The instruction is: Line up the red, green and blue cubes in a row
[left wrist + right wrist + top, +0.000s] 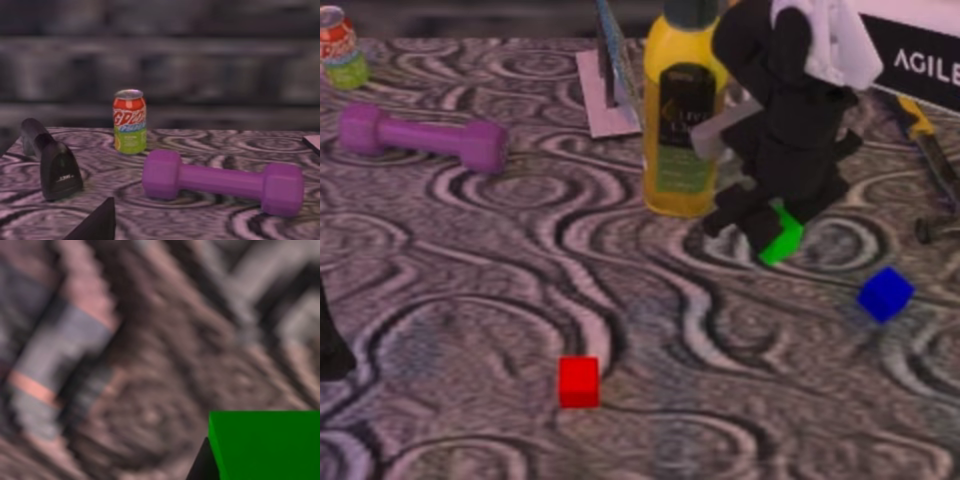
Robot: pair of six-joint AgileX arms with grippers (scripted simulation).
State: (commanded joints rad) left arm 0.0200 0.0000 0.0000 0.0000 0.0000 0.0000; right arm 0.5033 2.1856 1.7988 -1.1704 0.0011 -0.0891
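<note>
Three cubes lie scattered on the bench: red cube [579,382] lower centre, blue cube [885,294] at right, green cube [783,233] between them, upper right. Right gripper [763,228] sits directly over the green one, apparently clamping it. Left arm rests parked at the frame's left edge.

We read "AGILE", cut off, on the right arm | bottle [682,110] and can [129,121] labels unreadable.

Top view looks down on the patterned table [470,300]. Left wrist view faces low across its far-left corner, sharing the purple dumbbell [420,135] [222,181] and can [340,48] [129,121]. Right wrist view sits very close above the green cube [265,445] [782,235].
</note>
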